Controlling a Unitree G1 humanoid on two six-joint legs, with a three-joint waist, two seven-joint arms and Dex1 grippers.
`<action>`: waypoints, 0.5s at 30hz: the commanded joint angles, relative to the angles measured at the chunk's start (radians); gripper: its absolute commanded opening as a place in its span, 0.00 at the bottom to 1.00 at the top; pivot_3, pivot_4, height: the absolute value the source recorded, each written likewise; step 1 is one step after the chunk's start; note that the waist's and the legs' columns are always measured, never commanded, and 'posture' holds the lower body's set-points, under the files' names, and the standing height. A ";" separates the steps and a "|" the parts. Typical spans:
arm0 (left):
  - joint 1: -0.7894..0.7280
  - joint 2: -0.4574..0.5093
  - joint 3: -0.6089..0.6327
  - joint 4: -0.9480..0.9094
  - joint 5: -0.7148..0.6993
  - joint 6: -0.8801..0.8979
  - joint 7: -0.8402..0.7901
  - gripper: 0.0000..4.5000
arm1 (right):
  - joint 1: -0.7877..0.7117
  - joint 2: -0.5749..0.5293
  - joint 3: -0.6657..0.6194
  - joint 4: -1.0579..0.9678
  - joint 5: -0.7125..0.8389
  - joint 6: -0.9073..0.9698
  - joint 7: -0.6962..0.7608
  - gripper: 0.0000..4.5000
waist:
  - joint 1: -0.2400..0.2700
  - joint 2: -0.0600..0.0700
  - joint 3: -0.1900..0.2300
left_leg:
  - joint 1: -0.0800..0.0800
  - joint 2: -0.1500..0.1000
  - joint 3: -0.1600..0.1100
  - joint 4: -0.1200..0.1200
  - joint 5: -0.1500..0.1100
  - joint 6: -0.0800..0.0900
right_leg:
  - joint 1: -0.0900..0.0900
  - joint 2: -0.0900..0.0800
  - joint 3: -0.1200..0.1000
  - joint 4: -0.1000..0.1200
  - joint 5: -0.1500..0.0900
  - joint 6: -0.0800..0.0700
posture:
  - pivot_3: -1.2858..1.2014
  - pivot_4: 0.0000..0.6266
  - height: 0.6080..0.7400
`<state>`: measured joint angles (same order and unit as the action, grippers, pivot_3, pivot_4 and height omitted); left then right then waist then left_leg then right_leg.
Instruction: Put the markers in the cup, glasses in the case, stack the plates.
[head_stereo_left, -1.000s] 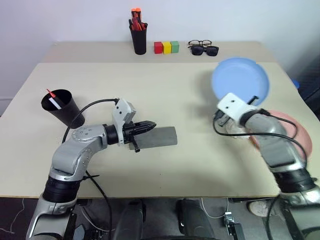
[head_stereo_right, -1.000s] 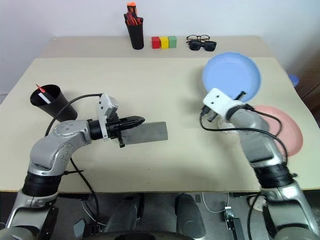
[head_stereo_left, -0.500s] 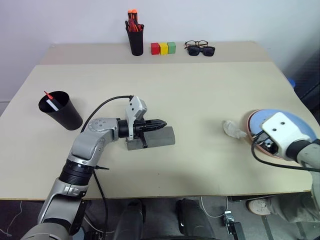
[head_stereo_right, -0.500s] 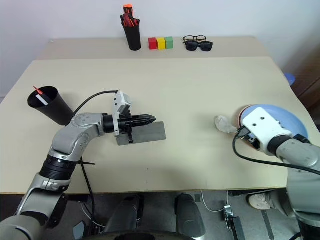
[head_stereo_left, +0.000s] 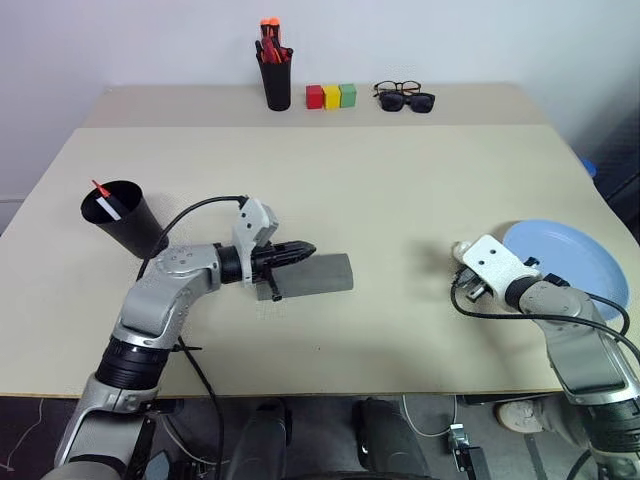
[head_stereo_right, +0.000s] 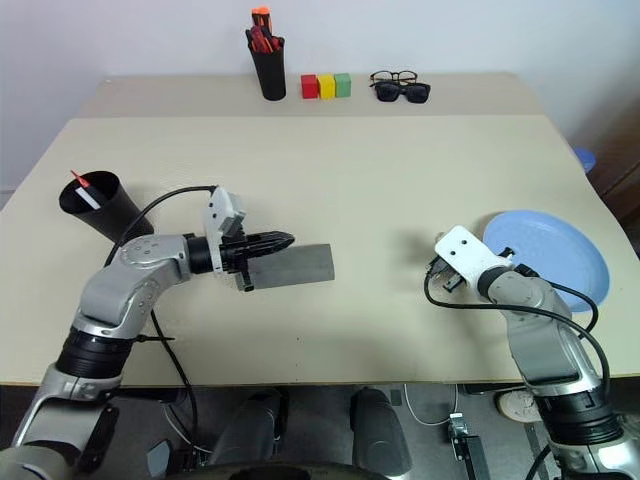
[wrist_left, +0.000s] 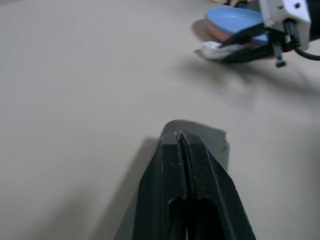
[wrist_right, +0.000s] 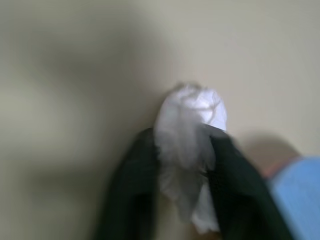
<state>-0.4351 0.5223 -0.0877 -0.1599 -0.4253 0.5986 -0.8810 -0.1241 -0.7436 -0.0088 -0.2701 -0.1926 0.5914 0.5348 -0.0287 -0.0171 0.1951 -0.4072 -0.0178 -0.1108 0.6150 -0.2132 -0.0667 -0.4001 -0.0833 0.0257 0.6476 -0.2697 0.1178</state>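
From my head camera, my left jaws are pressed shut, holding nothing, their tips over the grey glasses case, which lies closed in the middle of the table. The black cup stands at the table's left edge with the two markers inside. The light blue plate lies at the right edge, and my right arm reaches in just beside it. At the far edge are a black pen holder, three coloured blocks, and two pairs of glasses. In my left wrist view, the closed fingers rest over the case, and across the table the blue plate sits on the pink plate. In my right wrist view, my right jaws grip a crumpled white wad next to the blue plate's rim.
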 joint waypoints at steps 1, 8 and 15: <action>0.014 0.010 0.030 -0.040 -0.019 -0.005 0.002 0.00 | -0.011 -0.035 -0.053 -0.062 -0.016 0.001 -0.012 0.01 | 0.003 0.000 0.000 | 0.000 0.000 0.000 0.000 0.000 0.000 | 0.000 0.000 0.000 0.000 0.000 0.000 | 0.52 0.24 1.00; 0.052 0.016 0.094 -0.018 -0.036 -0.008 0.019 0.00 | -0.013 -0.132 -0.217 -0.178 -0.033 0.156 -0.006 0.01 | 0.015 0.000 0.000 | -0.001 0.000 0.000 0.000 0.000 0.000 | 0.000 0.000 0.000 0.000 0.000 0.000 | 0.52 0.24 1.00; 0.135 0.044 0.153 -0.057 0.004 -0.085 0.060 0.00 | 0.059 -0.266 -0.227 -0.093 -0.076 0.094 0.019 0.68 | 0.007 0.000 0.000 | 0.000 0.000 0.001 0.000 0.000 0.001 | 0.000 -0.001 0.000 -0.002 0.000 0.000 | 0.52 0.24 1.00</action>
<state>-0.3059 0.5505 0.0272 -0.1740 -0.4328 0.5492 -0.8286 -0.0497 -0.9838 -0.2233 -0.3484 -0.2585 0.7178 0.5528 -0.0217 -0.0166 0.1951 -0.4070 -0.0180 -0.1099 0.6148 -0.2137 -0.0660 -0.3998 -0.0842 0.0258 0.6459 -0.2699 0.1179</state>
